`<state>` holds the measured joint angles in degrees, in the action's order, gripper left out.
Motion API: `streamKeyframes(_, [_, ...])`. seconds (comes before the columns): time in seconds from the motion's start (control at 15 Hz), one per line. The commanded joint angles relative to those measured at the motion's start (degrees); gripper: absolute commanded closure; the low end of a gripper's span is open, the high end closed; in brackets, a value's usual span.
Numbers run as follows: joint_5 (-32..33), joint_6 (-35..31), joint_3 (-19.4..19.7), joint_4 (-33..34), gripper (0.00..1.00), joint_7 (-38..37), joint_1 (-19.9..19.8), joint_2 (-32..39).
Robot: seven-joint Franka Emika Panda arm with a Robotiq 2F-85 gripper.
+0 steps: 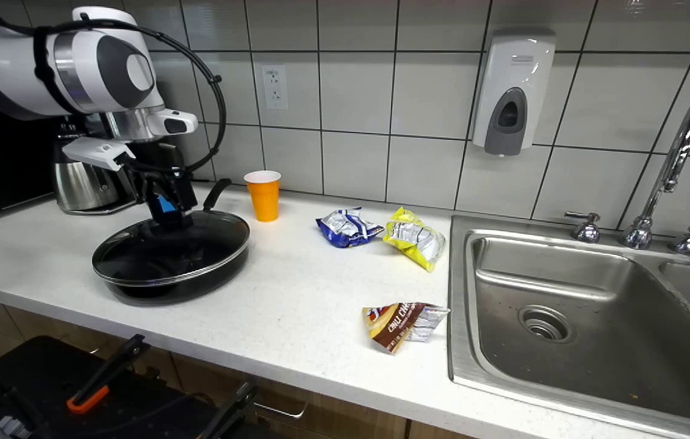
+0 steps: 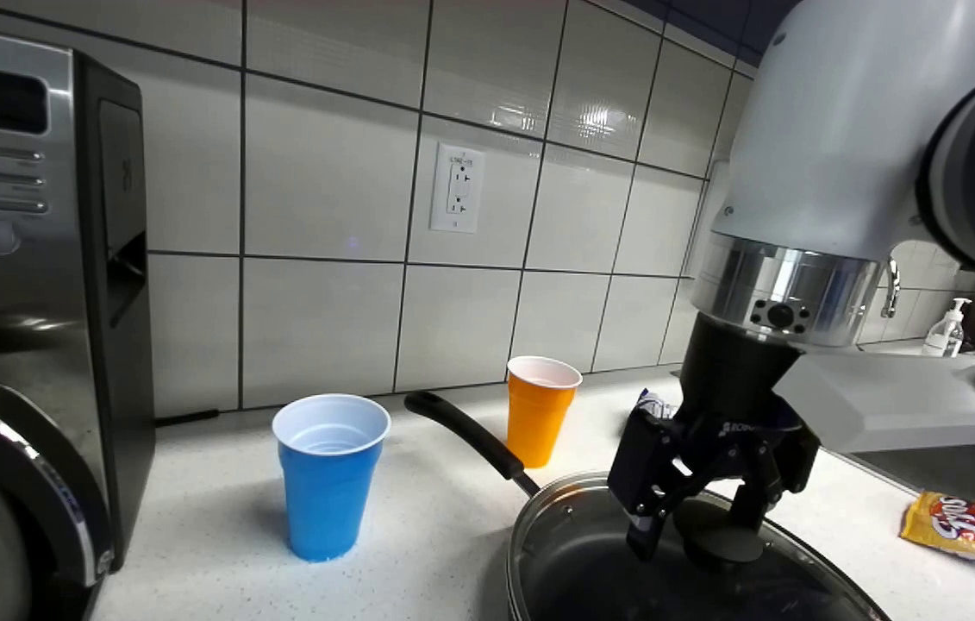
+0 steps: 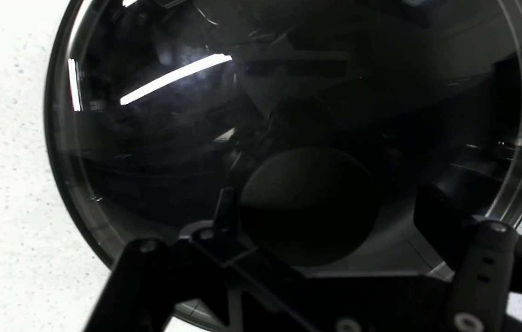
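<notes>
Gaping wide, the gripper (image 3: 327, 200) straddles the black knob (image 3: 307, 216) of the lid (image 3: 284, 106).

Wall (image 1: 357, 91): pale glossy tiles, dark grout. White outlet (image 1: 275, 86) toward left; white-and-grey dispenser (image 1: 518, 73) further right, above the sink (image 1: 462, 292). Sink: steel, two basins, set into the white speckled surface (image 1: 296, 329) at right; chrome faucet (image 1: 682, 149) on its far edge. Wood drawers (image 1: 345, 421) below, near side. Left, a steel-fronted appliance (image 2: 39, 302), dark-sided. Bright glare (image 2: 597, 119) on upper tiles in an exterior view.

The arm (image 1: 85, 70) is bent — claw (image 3: 327, 207) pointing down, fingers (image 3: 227, 210) spread.
</notes>
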<state>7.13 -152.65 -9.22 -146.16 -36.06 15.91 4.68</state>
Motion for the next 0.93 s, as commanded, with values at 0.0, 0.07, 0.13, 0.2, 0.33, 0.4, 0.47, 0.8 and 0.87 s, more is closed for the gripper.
streamKeyframes(0.0, [-0.14,0.03,-0.64,-1.60,0.33,-0.47,-0.26,-2.45])
streamKeyframes(0.07, [-0.27,0.20,-0.60,-1.77,0.42,-0.41,-0.35,-2.65])
streamKeyframes(0.13, [-0.46,0.61,-0.58,-1.91,0.49,-0.42,-0.42,-2.82])
streamKeyframes(0.2, [-0.65,0.62,-0.59,-2.16,0.57,-0.26,-0.50,-3.06])
streamKeyframes(0.33, [-0.66,0.93,-0.62,-2.42,0.62,-0.49,-0.51,-3.50])
streamKeyframes(0.4, [-1.13,0.87,-0.71,-2.50,0.62,-0.20,-0.52,-3.71])
streamKeyframes(0.47, [-1.66,1.48,-0.88,-2.31,0.62,0.20,-0.47,-4.16])
streamKeyframes(0.8, [-0.44,6.90,-1.61,-0.68,0.62,-0.30,-0.14,-7.97])
streamKeyframes(0.87, [-0.84,7.86,-1.96,-0.43,0.62,0.02,-0.28,-9.03])
